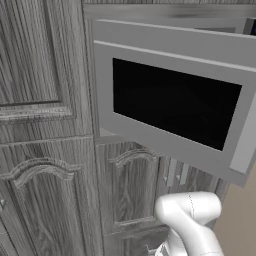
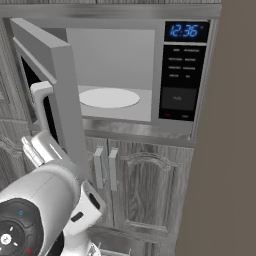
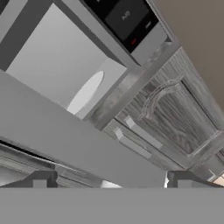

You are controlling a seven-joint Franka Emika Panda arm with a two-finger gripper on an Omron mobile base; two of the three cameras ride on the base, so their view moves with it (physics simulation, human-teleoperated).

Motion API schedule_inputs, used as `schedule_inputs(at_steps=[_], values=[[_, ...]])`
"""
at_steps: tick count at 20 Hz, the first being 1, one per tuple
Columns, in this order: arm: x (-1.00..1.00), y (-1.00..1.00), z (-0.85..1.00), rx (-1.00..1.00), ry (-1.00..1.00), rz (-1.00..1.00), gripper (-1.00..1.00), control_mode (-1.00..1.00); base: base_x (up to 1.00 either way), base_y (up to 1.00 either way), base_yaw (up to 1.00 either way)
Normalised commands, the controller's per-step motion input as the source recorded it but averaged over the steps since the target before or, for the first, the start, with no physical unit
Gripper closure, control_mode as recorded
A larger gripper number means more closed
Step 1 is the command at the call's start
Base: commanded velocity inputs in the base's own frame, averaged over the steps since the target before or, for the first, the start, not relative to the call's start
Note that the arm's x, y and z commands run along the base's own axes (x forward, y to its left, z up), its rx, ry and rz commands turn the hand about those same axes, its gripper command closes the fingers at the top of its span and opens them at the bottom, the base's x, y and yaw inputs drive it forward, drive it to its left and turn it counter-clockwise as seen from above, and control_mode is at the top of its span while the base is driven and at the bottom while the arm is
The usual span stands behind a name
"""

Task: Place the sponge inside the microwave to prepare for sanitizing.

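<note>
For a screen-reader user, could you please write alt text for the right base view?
The microwave stands open, its door swung left, a white round plate inside and a blue display at upper right. The white arm rises at lower left before grey cabinet doors.

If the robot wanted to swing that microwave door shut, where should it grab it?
Judging by its shape, the pale bar handle on the free edge of the door, farthest from the hinge. It stands off the door's front, so open fingers could close across it from the front.
</note>
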Motion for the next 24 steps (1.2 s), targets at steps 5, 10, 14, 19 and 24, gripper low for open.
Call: schedule_inputs(at_steps=[5,10,14,19,24], values=[[0.22,-0.19,0.00,0.01,-0.07,0.04,-1.00,-1.00,0.00,0.00,0.00],[0.28,-0.14,-0.01,0.09,-0.04,0.04,-1.00,-1.00,0.00,0.00,0.00],[0.32,-0.14,0.00,0.12,-0.04,0.05,-1.00,-1.00,0.00,0.00,0.00],[0.41,-0.13,0.00,0.11,0.00,0.02,-1.00,-1.00,0.00,0.00,0.00],[0.40,-0.02,-0.03,0.06,0.00,0.00,-1.00,-1.00,0.00,0.00,0.00]])
